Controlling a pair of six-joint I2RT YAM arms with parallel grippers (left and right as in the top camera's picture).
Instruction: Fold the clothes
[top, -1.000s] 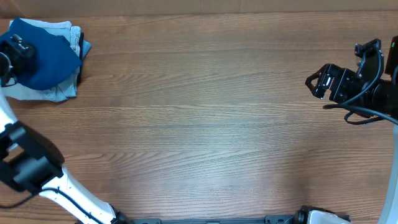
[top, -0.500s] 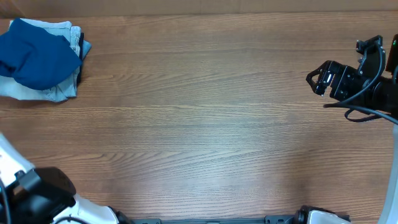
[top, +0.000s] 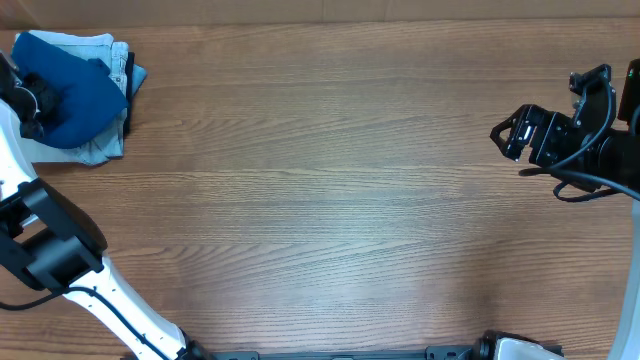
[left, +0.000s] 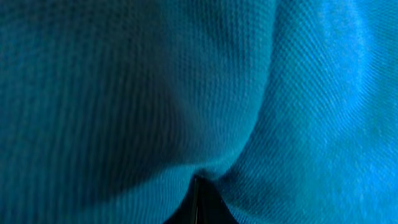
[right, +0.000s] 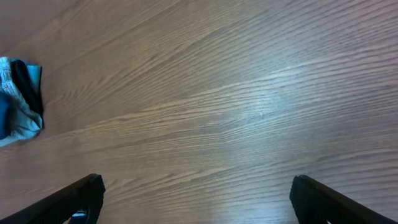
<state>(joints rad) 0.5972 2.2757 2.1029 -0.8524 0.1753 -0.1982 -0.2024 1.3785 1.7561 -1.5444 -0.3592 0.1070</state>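
The clothes, a deep teal-blue knit shirt (top: 75, 85), lie bunched at the far left back of the table. My left gripper (top: 35, 100) is at the shirt's left side. In the left wrist view the teal knit (left: 186, 81) fills the frame, and the left gripper (left: 198, 186) is shut with a fold of that fabric pinched at its tip. My right gripper (top: 510, 133) hangs open over the table's right side, far from the shirt. In the right wrist view its dark fingers (right: 81, 196) stand wide apart over bare wood, and the shirt pile (right: 7, 115) shows small at the left edge.
Pale light-blue denim jeans (top: 100, 148) lie folded under the shirt, showing at its right and lower edges. The brown wooden table (top: 320, 200) stretches between the two arms. The left arm's links (top: 50, 255) cross the near left corner.
The left gripper has gone from open to shut, pinching shirt fabric, and the left arm has shifted at the pile's left edge. The right arm has stayed in place.
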